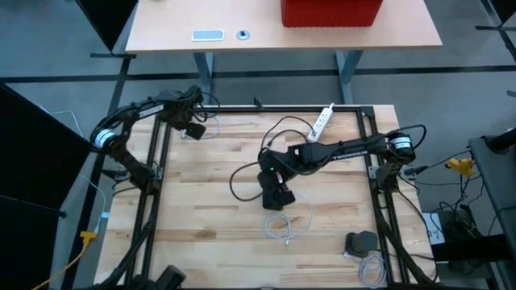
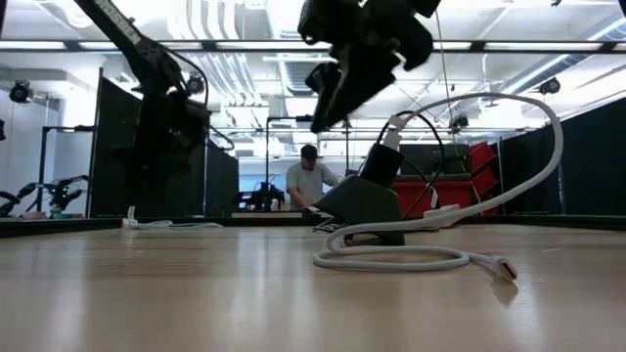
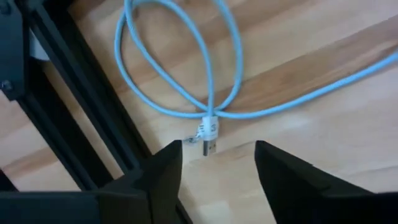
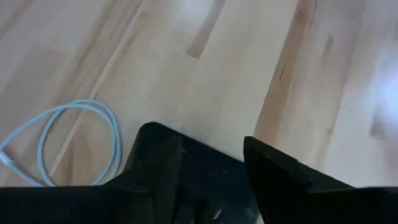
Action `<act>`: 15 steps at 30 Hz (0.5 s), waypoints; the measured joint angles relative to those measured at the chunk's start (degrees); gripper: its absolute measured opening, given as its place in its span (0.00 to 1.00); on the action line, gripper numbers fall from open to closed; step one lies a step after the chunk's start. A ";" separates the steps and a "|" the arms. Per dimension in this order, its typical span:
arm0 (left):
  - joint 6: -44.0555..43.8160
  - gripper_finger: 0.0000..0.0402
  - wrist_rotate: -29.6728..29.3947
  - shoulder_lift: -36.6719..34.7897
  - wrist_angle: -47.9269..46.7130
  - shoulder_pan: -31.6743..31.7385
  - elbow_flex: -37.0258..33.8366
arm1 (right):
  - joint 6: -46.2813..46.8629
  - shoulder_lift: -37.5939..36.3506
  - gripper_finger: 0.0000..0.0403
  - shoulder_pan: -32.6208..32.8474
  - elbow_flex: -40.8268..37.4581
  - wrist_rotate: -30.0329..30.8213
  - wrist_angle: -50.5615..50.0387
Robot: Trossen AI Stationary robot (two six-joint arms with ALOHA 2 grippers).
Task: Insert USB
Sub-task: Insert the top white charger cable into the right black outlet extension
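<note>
Two dark arms work over the wooden tabletop (image 1: 210, 242). In the high view the left claw (image 1: 193, 127) hangs near the far left corner, and its own wrist view shows its fingers (image 3: 163, 176) standing apart with nothing between them, poised just above a white USB plug (image 3: 209, 132) that lies flat on the wood at the end of a looped pale blue cable (image 3: 186, 74). The right claw (image 1: 276, 193) reaches to the middle of the tabletop; its fingers (image 4: 155, 163) are parted at a black charger block (image 2: 367, 205), but whether they press on it cannot be told. In the low view that block sits tilted on the tabletop with a thick white cable (image 2: 391, 259) curling out in front of it. A white power strip (image 1: 323, 121) lies near the far edge, and another dark adapter (image 1: 362, 241) rests near the front right
</note>
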 joint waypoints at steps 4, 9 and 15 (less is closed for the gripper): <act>-0.21 0.52 -0.33 1.42 0.28 0.24 0.43 | 1.58 0.04 0.45 1.46 -0.01 -0.36 -2.45; -0.94 0.50 -1.21 2.18 1.37 0.29 0.28 | 3.15 0.04 0.45 2.97 -0.01 -0.13 -3.54; -1.67 0.44 -0.06 3.55 1.87 0.49 -0.25 | 5.42 0.04 0.43 4.46 -0.01 -0.03 -5.19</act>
